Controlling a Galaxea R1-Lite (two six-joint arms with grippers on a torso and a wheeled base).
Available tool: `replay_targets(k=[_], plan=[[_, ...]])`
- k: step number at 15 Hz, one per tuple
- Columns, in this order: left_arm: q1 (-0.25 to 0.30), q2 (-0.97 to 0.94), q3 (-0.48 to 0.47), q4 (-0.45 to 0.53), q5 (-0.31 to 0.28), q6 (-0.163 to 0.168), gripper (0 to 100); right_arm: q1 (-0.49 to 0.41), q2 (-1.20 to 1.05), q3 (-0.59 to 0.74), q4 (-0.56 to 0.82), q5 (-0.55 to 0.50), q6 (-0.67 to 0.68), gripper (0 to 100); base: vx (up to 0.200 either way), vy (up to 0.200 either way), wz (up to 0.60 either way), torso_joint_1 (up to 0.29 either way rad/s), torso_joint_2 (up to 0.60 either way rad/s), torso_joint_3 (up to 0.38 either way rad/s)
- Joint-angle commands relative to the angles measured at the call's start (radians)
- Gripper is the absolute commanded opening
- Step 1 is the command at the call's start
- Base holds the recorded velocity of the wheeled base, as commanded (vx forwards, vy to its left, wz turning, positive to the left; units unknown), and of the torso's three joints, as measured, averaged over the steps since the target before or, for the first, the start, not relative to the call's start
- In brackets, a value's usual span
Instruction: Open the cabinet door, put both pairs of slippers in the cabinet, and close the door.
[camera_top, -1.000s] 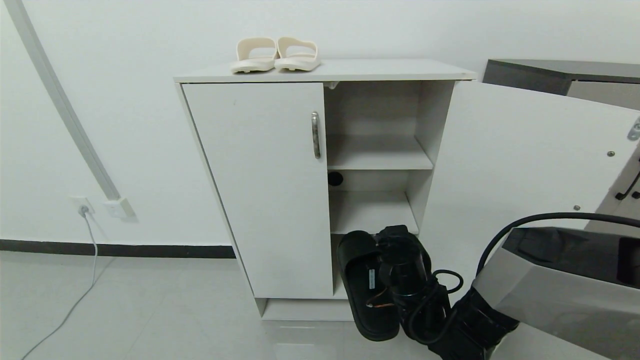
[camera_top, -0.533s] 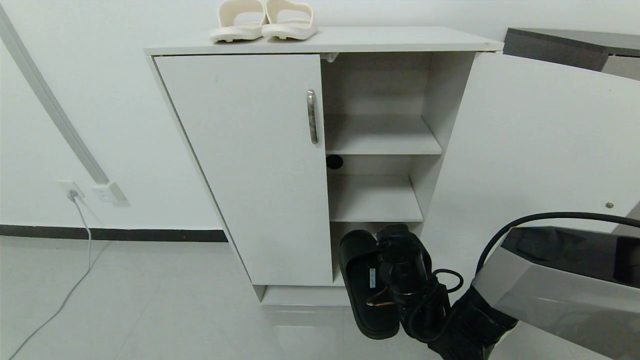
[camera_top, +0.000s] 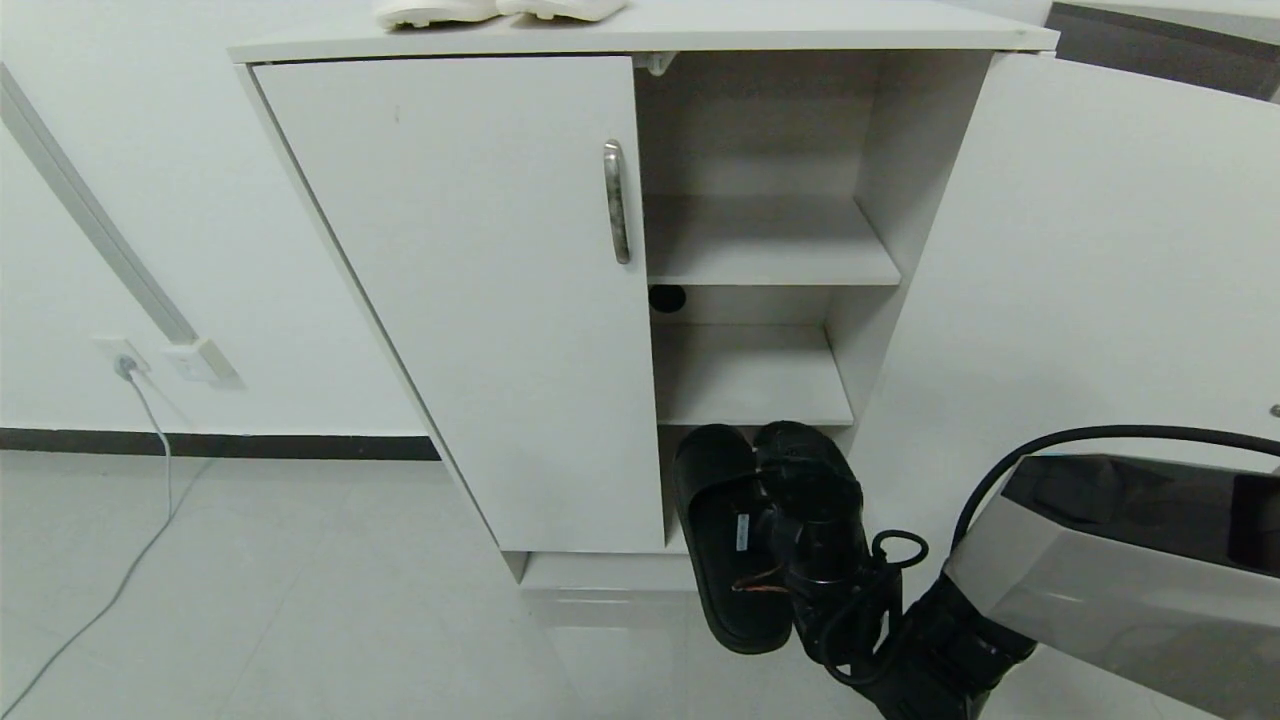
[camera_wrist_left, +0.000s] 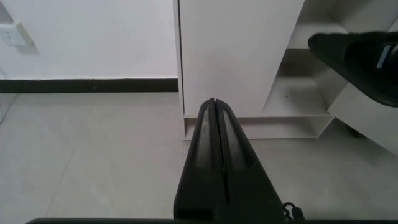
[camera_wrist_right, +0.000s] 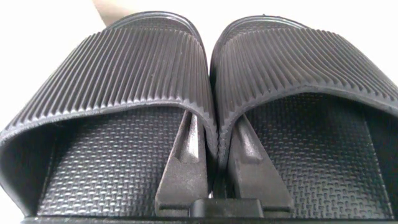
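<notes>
A white cabinet (camera_top: 450, 300) has its left door shut and its right door (camera_top: 1080, 270) swung wide open, baring three shelves. The pair of black slippers (camera_top: 725, 540) hangs toe-first at the mouth of the bottom compartment. My right gripper (camera_top: 800, 510) is shut on them; in the right wrist view its fingers (camera_wrist_right: 186, 155) pinch the two inner edges of the black slippers (camera_wrist_right: 124, 81) together. A cream pair (camera_top: 500, 8) lies on the cabinet top. My left gripper (camera_wrist_left: 214, 112) is shut and empty, low over the floor before the cabinet base.
A metal handle (camera_top: 616, 200) sits on the shut left door. The top shelf (camera_top: 770, 245) and middle shelf (camera_top: 750, 385) are bare. A wall socket with a grey cable (camera_top: 120, 365) is off to the left, over open tiled floor (camera_top: 250, 600).
The whole head view has shifted: the cabinet now looks larger and higher, so the camera moved closer. The black slippers stay in my right gripper at the bottom opening.
</notes>
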Motion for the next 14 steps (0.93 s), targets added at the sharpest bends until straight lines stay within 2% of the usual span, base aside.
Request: replay_targets(k=[1, 8, 12, 14], plan=[[0.0, 0.002, 0.0, 0.0, 0.0, -0.001, 0, 0.0, -0.002, 0.027, -0.102, -0.007, -0.067, 0, 0.0, 0.0, 0.0, 0.0, 0.0, 0.0], [0.0, 0.002, 0.0, 0.0, 0.0, -0.001, 0, -0.037, 0.052, 0.033, -0.125, -0.01, -0.09, 0, 0.0, 0.0, 0.0, 0.0, 0.0, 0.0], [0.0, 0.002, 0.0, 0.0, 0.0, -0.001, 0, -0.049, 0.052, 0.024, -0.105, -0.013, -0.06, 0, 0.0, 0.0, 0.0, 0.0, 0.0, 0.0], [0.0, 0.002, 0.0, 0.0, 0.0, 0.001, 0, -0.049, 0.052, 0.015, -0.104, -0.013, -0.06, 0, 0.2, 0.0, 0.0, 0.002, 0.0, -0.002]])
